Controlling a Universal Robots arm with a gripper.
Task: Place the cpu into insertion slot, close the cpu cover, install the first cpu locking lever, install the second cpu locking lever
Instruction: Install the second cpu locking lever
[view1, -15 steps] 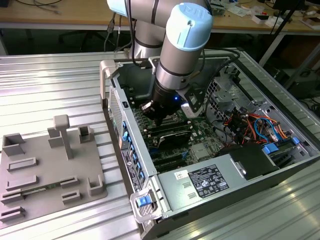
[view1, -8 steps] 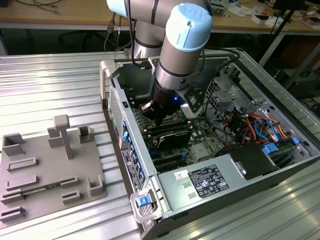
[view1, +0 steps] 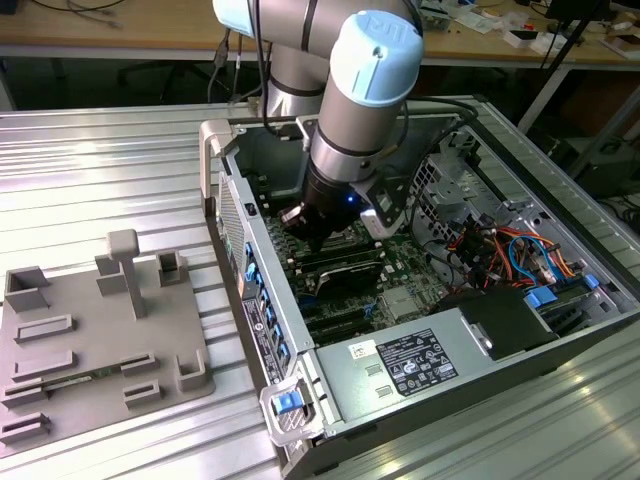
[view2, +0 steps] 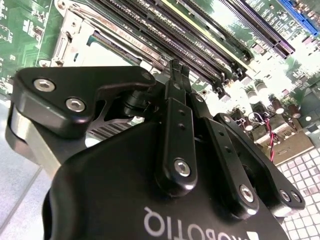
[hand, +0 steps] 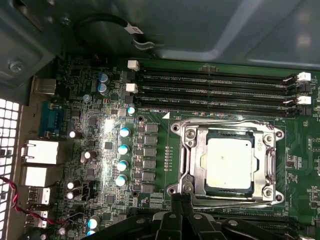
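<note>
Inside an open computer case lying on a ribbed metal table, a robot arm reaches down toward the green motherboard. Its gripper hangs just above the board, close to the long black memory slots.

From the first wrist view, the cpu lies flat in the insertion slot, its dull silver top facing up. The cpu cover, a thin metal frame with a large square window, lies closed down over the chip, its rim framing the silver top. A thin wire lever runs along one side of the socket. The gripper's black fingertips sit at the socket's edge, just beside that lever, pressed together with no gap visible between them and nothing seen held.

In the second wrist view, the black fingers also meet at their tips, pointing toward the memory slots, with part of the socket's metal surround showing nearby.

On the exterior view's left, a grey fixture plate with raised blocks rests on the table, well apart from the case. A grey power supply box sits at the case's near end.
</note>
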